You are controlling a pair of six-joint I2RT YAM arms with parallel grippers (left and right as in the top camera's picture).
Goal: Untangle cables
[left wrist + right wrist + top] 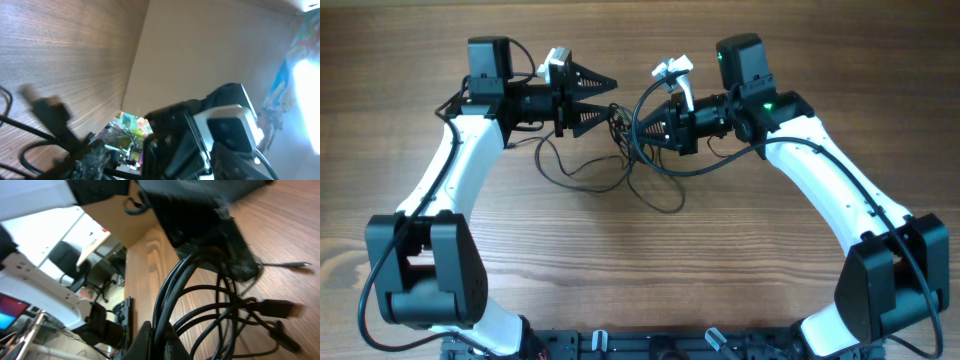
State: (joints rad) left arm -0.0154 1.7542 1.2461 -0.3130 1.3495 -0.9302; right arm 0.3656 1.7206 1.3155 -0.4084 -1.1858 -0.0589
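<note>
While you scan the overhead view from the left, you meet the left gripper (613, 95) first: it points toward the middle of the table (620, 270) and its two dark fingers stand clearly apart, with open space between them. Nothing is visibly clamped there. The knot of the cables (619, 128) sits just beside the tip of the nearer finger, and you cannot tell from above whether that finger touches it. The left wrist view is blurred; you can make out one dark plug (47, 106) lying on the wood with cord running off past it, and the right gripper large on the right.

Move on to the centre and you find the cables bunched between the two grippers. One slack loop trails left under the left arm, another sags toward the near edge of the table, and the tall arc on the right side of the knot is the right arm's own cable.

Further right, the right gripper (656, 126) faces the left one, its jaws pressed together on the cables. Your right wrist view confirms this: several black strands run straight into the closed fingers (146, 339) at the bottom of the frame and fan out over the wood beyond. A black connector (280, 308) lies at the right of that fan, and a thin silver-tipped end (295, 265) rests farther out on the table.
</note>
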